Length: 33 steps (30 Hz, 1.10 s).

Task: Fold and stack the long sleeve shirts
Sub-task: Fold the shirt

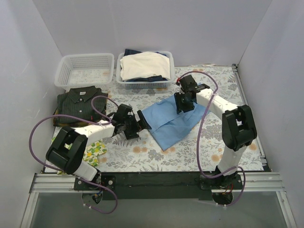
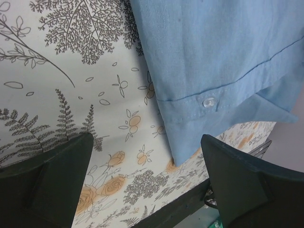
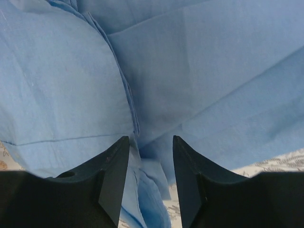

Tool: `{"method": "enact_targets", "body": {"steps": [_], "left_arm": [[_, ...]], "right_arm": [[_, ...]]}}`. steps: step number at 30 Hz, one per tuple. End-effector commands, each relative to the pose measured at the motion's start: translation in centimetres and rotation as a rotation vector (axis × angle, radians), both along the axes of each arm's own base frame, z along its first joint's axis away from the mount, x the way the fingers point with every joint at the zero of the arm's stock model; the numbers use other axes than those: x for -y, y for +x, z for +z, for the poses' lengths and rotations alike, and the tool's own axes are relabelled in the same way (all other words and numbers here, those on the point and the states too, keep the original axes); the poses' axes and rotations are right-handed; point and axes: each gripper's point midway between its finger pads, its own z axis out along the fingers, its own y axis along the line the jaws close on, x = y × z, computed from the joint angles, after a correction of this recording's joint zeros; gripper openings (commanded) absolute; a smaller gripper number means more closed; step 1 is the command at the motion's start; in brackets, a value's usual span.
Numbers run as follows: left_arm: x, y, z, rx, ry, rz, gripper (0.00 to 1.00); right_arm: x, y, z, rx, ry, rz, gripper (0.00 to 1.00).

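1. Plain light blue button-up cloth shirt point(image 1: 173, 124): lies partly folded on the floral-print table cover point(image 1: 142, 154), just to the 3 o'clock side of centre. Its long axis runs roughly 1 to 7 o'clock.
2. Right gripper point(image 1: 183, 105): above the middle of the blue shirt. In the wrist view the right fingers point(image 3: 114, 180) are partly open with a clear gap between them, and the blue cloth lies beyond them. The creases run in to that spot, but the fingers do not pinch the shirt.
3. Left gripper point(image 1: 141, 122): low over the table at the blue shirt's 9 o'clock edge. The left fingers point(image 2: 57, 175) are spread wide and hold nothing. Between them are table cover and the corner of a buttoned cuff point(image 2: 190, 118), which has one clear button point(image 2: 208, 101).
4. Dark olive-black pinstriped collared shirt point(image 1: 78, 102): folded flat at about 10 o'clock on the table, collar toward 12, well apart from the blue shirt. A purple cable point(image 1: 97, 107) from the left arm loops over its 3 o'clock edge.
5. Far edge: two white plastic mesh baskets side by side. One basket point(image 1: 84, 71) sits at 11 o'clock. The other basket point(image 1: 142, 85) sits at 12 o'clock and holds a folded cream-white garment point(image 1: 145, 65) on darker cloth.
6. Yellow lemon-print cloth point(image 1: 95, 152): at 8 o'clock, partly hidden under the left arm.
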Motion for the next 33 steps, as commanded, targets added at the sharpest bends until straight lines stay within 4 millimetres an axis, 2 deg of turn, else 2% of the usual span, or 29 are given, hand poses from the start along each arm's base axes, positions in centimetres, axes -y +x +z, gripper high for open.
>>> {"method": "enact_targets", "body": {"steps": [1, 6, 8, 9, 11, 12, 13, 17, 21, 27, 33], "left_arm": [[0.7, 1.4, 0.1, 0.03, -0.044, 0.033, 0.98], [1.3, 2.7, -0.3, 0.054, -0.083, 0.08, 0.98], [1.7, 3.1, -0.3, 0.062, -0.105, 0.083, 0.98], [1.9, 3.2, -0.6, 0.052, -0.108, 0.084, 0.98], [2.1, 3.0, -1.7, 0.011, -0.102, 0.079, 0.93], [2.1, 2.9, -2.0, -0.003, -0.099, 0.079, 0.91], [2.1, 2.7, -2.6, -0.023, -0.094, 0.082, 0.89], [1.8, 2.0, -3.7, -0.064, -0.076, 0.082, 0.81], [1.2, 1.6, -4.5, -0.091, -0.04, 0.097, 0.8], [0.2, 0.7, -6.3, -0.153, 0.02, 0.118, 0.73], [-0.3, -0.1, -8.1, -0.213, 0.035, 0.172, 0.61]], "right_arm": [[-2.8, 1.8, 0.6, 0.03, 0.107, 0.089, 0.5], [-4.4, 2.2, 0.4, 0.033, 0.187, 0.121, 0.5], [-4.6, 2.2, -0.1, 0.015, 0.196, 0.121, 0.44], [-4.5, 2.3, -0.2, 0.011, 0.199, 0.115, 0.39], [-4.3, 2.5, -0.2, 0.007, 0.201, 0.102, 0.12], [-4.2, 2.8, 0.1, 0.013, 0.206, 0.093, 0.04], [-4.1, 3.1, 0.3, 0.02, 0.206, 0.085, 0.01], [-3.7, 4.4, 2.3, 0.073, 0.206, 0.06, 0.01], [-3.1, 5.3, 4.3, 0.137, 0.19, 0.036, 0.01], [-3.0, 4.6, 3.1, 0.082, 0.214, 0.033, 0.01], [-3.0, 3.7, 3.0, 0.064, 0.231, 0.037, 0.08]]}}
